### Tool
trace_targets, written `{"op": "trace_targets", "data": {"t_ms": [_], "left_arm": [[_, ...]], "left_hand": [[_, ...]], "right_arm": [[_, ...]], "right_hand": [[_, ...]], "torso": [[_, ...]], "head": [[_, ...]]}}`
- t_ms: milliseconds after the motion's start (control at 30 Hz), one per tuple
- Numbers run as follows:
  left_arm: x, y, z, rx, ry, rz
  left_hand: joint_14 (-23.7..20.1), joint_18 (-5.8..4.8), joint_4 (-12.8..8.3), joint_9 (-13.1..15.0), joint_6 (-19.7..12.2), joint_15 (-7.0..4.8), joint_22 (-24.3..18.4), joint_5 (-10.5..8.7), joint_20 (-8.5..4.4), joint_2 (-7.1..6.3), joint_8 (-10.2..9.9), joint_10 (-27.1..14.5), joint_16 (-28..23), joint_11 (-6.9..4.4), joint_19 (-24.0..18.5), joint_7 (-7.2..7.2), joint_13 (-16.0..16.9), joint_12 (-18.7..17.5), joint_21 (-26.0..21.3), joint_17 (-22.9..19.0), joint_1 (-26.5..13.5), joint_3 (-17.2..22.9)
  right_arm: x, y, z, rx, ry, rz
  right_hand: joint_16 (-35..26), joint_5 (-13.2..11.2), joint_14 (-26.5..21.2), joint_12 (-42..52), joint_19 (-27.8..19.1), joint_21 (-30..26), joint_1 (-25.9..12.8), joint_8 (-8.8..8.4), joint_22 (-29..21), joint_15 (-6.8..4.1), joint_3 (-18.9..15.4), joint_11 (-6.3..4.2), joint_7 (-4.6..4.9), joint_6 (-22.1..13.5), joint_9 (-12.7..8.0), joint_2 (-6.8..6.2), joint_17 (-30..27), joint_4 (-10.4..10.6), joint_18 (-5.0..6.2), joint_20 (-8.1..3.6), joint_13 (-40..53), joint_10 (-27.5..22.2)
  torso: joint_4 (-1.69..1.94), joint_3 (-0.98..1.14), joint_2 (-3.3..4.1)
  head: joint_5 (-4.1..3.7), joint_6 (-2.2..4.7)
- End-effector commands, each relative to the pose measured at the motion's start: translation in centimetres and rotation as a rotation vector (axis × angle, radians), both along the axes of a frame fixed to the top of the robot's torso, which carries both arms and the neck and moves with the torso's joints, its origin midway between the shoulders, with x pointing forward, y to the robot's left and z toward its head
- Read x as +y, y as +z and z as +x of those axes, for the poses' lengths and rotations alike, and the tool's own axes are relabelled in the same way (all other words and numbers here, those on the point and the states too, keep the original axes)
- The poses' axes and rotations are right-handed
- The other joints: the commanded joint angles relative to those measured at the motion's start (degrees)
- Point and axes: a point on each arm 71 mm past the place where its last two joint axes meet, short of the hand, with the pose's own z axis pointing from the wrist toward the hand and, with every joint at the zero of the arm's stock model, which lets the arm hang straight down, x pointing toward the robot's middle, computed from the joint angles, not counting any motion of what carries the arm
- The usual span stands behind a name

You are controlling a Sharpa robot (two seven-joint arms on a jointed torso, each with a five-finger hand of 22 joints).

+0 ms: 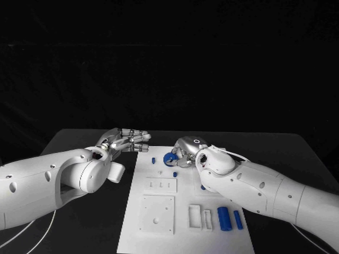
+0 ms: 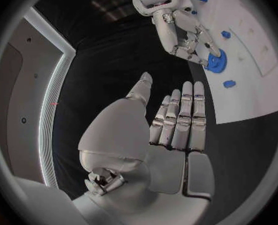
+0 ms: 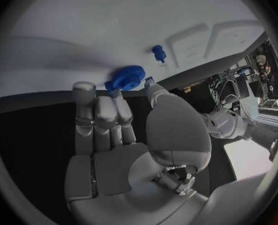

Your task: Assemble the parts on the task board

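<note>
blue is what you steer by: the blue gear (image 1: 169,157) sits at the far end of the task board (image 1: 186,233), right at the tips of your right hand (image 1: 186,152). in the head view that hand hangs over the board's far edge with its fingers bent down onto the gear, while the left hand (image 1: 126,141) floats off the board's left side, well apart from the gear, so the right is plainly the nearer one. two blue pegs (image 1: 231,218) lie side by side back toward the right forearm, long axes running away from you.

from the left wrist, the left hand (image 2: 176,122) is flat, fingers straight and together, holding nothing; across from it the right hand (image 2: 187,35) touches the gear (image 2: 216,62) at its rim.

from the right wrist, the right hand (image 3: 114,125) reaches forward, fingertips (image 3: 118,96) against the gear (image 3: 128,78), which lies flat on the board just ahead. whether it is truly pinched or merely touched, you cannot tell. a small blue peg (image 3: 157,53) lies beyond.
</note>
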Motion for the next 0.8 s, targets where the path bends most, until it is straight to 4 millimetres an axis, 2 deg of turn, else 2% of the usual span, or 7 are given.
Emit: {"op": "trace_targets", "data": {"t_ms": [33,500,667,800], "left_arm": [[-0.3,0.2,0.0,-0.005,-0.019,-0.005],[0.0,0.2,0.0,-0.005,-0.013,-0.004],[0.1,0.2,0.0,-0.005,-0.011,-0.004],[0.3,0.2,0.0,-0.006,-0.008,-0.003]], "left_hand": [[-0.3,0.39,0.0,0.0,-0.2,0.03,-0.1,0.27,0.10,-0.20,0.1,-0.4,-0.2,0.16,-0.4,0.17,0.1,0.1,0.1,0.1,0.0,0.4],[-0.3,0.39,0.0,0.0,-0.2,0.03,-0.1,0.27,0.10,-0.20,0.1,-0.4,-0.2,0.16,-0.4,0.17,0.1,0.1,0.1,0.1,0.0,0.4],[-0.3,0.39,0.0,0.0,-0.2,0.03,-0.1,0.27,0.10,-0.20,0.1,-0.4,-0.2,0.16,-0.4,0.17,0.1,0.1,0.1,0.1,0.0,0.4],[-0.3,0.39,0.0,0.0,-0.2,0.03,-0.1,0.27,0.10,-0.20,0.1,-0.4,-0.2,0.16,-0.4,0.17,0.1,0.1,0.1,0.1,0.0,0.4]], "right_arm": [[-0.2,-0.2,0.0,0.021,0.010,0.001],[-1.9,-0.3,-0.5,0.010,-0.004,0.026],[-3.3,0.3,-0.9,-0.052,-0.015,0.081],[-5.1,1.4,-1.1,-0.091,-0.024,0.132]], "right_hand": [[-0.1,-1.1,-0.2,0.0,3.1,0.0,-0.1,-0.10,1.1,0.09,0.4,-0.05,0.03,0.2,0.0,0.27,0.1,0.2,0.32,-0.07,0.1,-0.1],[0.0,-0.9,-0.1,0.3,3.1,0.3,0.2,-0.13,1.2,0.05,1.3,-0.08,-0.04,1.2,-0.1,0.51,0.2,0.1,0.31,-0.11,0.2,0.1],[0.0,-1.6,-0.1,0.2,3.1,0.2,0.5,-0.12,1.2,0.01,1.4,-0.07,0.02,0.8,-0.1,0.16,0.3,0.1,0.37,-0.17,0.2,0.1],[0.0,-1.6,-0.1,0.1,3.1,0.4,1.8,-0.12,1.2,0.02,0.9,-0.05,0.04,0.8,-0.1,-0.10,0.2,-0.9,0.40,-0.15,0.1,0.1]], "torso": [[0.05,0.05,-0.03],[-0.02,0.13,-0.04],[0.03,0.10,-0.03],[-0.02,0.08,-0.08]], "head": [[-0.08,-0.02],[0.10,-0.14],[0.09,-0.04],[0.13,0.08]]}}
